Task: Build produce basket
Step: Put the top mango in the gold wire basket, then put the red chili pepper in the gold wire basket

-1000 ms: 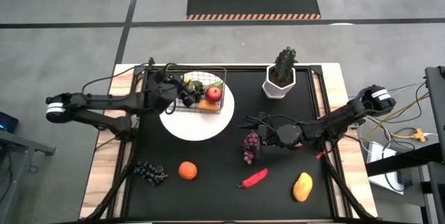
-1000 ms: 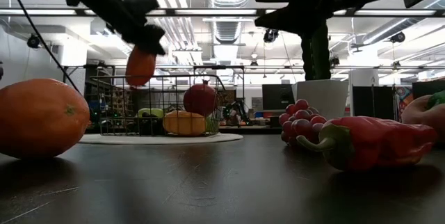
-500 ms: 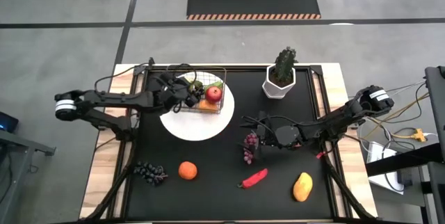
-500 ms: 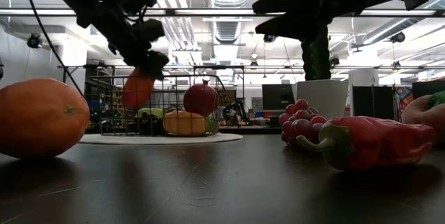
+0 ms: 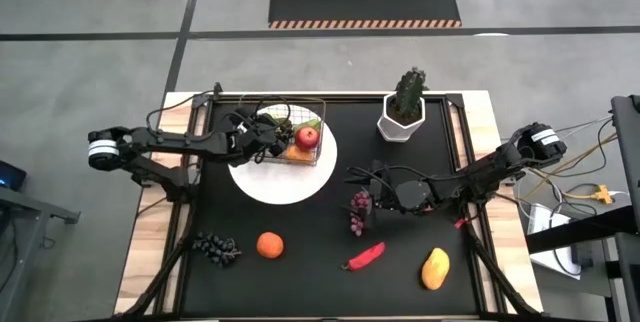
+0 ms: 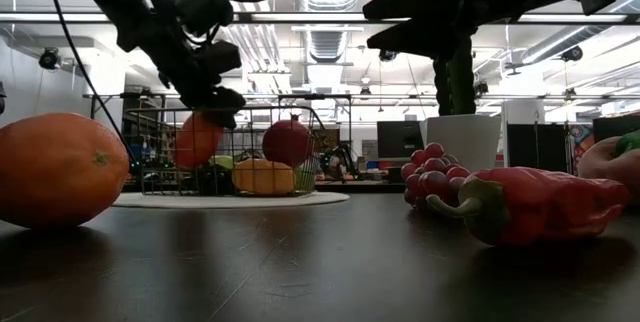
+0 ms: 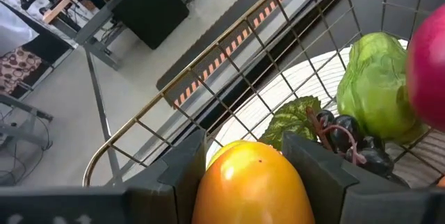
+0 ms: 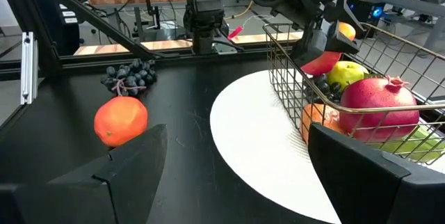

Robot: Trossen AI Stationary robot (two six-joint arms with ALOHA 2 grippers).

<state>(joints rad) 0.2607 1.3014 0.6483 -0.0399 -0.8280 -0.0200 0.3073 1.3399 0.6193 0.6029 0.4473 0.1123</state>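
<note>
Basket (image 5: 292, 137) on white plate (image 5: 285, 177), far left of table. Left gripper (image 7: 245, 156) inside it, clamped on one yellow-orange fruit (image 7: 252, 184); wrist and low views show this. Right gripper (image 5: 372, 200) spread wide over one of three grape bunches (image 5: 357, 209).

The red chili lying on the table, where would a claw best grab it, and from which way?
Probably across the thick middle of the chili, coming straight down from above. It lies flat on the black table with open space all round it, so fingers fit on either long side. The thin curved stem end looks too slim to hold firmly.
</note>
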